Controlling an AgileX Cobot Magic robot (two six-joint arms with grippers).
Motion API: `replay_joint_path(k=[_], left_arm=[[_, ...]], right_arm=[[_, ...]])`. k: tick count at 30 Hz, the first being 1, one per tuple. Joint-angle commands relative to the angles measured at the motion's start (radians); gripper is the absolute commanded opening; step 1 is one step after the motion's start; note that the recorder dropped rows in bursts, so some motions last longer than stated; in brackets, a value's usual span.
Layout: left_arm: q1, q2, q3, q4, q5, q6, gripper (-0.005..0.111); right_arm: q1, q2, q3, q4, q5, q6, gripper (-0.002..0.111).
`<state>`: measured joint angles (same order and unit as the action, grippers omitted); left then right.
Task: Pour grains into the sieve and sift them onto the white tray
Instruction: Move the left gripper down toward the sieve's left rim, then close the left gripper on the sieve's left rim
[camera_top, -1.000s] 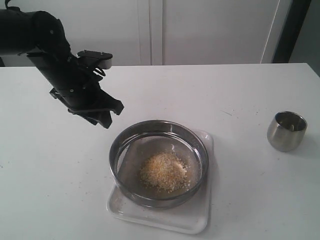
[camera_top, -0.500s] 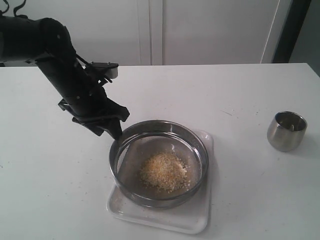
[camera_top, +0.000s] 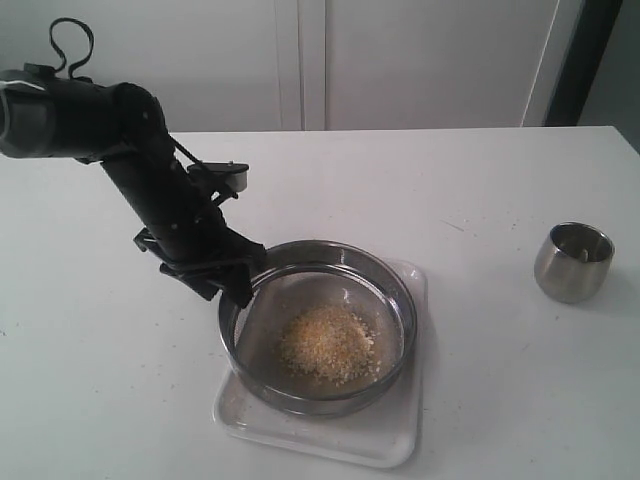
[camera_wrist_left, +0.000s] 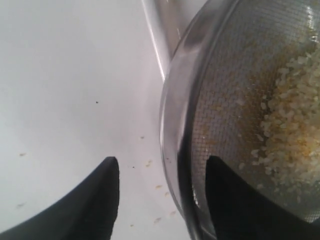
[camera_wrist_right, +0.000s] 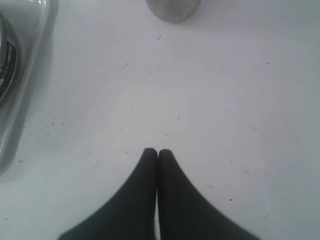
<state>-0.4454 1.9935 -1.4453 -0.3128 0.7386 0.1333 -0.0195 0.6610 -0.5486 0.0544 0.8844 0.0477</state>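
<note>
Nearest us: white tray (camera_top: 390, 442) on table (camera_top: 480, 180), near centre. Sieve (camera_top: 398, 292) sits on tray, grains (camera_top: 328, 345) heaped mid-mesh. Next back, we see left gripper (camera_top: 232, 290) at sieve's left rim, claw spread wide: one finger outside rim, other over mesh, rim between; we cannot tell if touching. Right, well apart from tray: steel cup (camera_top: 573, 262), upright. Right gripper (camera_wrist_right: 158, 152) shows only in wrist view, over bare table, claw pressed together, empty.

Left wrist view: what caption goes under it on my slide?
Open black left gripper straddles the rim of the round steel mesh sieve holding golden and whitish grains.
</note>
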Motion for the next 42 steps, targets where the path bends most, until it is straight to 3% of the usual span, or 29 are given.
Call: replay_joint_path(k=[1,11,18,22,42], left_arm=[[-0.007,0.02,-0.004,-0.005,0.01,0.006,0.056],[-0.007,0.054,-0.004,0.001,-0.006,0.001,0.052],[-0.007,0.055,-0.004,0.001,-0.004,-0.001,0.023],[-0.007,0.053,-0.004,-0.009,-0.002,-0.001,0.0],[-0.007,0.029,-0.151,-0.008,0.026,-0.09,0.0]], right_arm=[[0.001,-0.004,-0.003,0.001,-0.003,-0.008,0.0],[0.001,-0.004,-0.003,0.001,-0.003,-0.008,0.0],[0.001,-0.004,-0.003,0.001,-0.003,-0.008,0.0],[0.001,-0.004,-0.003,0.001,-0.003,-0.008,0.0],[0.001,-0.004,-0.003,0.001,-0.003,-0.008,0.0]])
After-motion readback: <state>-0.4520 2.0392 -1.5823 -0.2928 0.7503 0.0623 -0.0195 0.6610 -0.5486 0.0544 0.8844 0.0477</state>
